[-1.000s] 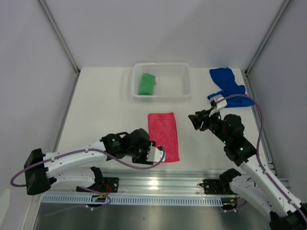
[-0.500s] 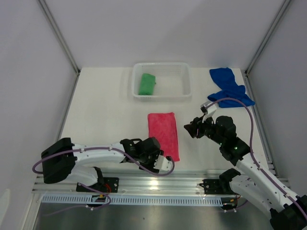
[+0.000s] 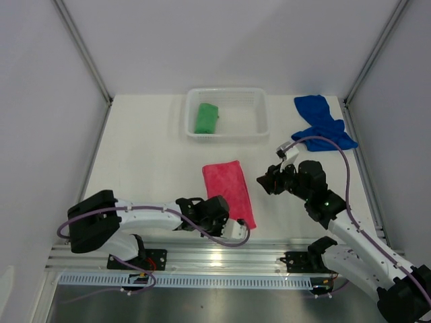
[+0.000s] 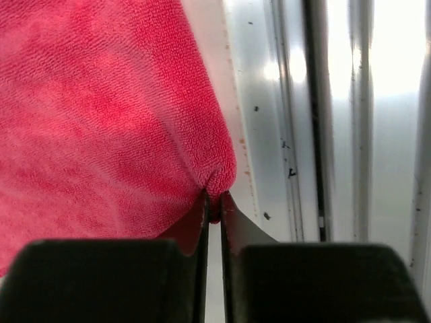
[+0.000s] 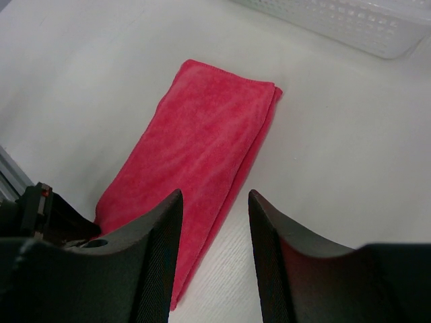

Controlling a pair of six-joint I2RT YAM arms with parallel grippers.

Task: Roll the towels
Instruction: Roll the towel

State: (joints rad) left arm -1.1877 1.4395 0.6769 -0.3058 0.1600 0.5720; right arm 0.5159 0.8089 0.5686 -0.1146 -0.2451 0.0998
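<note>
While corner-pinched, pink towel [image 3: 227, 190] flat.

Two arms, white shells with black joint housings: left arm [image 3: 135, 217], right arm [image 3: 357, 237]. A purple cable [image 3: 316, 138] loops along each. Left pincer [image 4: 214, 196] has thin black blades. Right pincer [image 5: 214, 198] is broad, curved, matte black.

Left tool [image 3: 240, 227] at pink towel [image 3: 225, 187] near corner; green towel [image 3: 206, 118] in basket [image 3: 261, 114].
</note>
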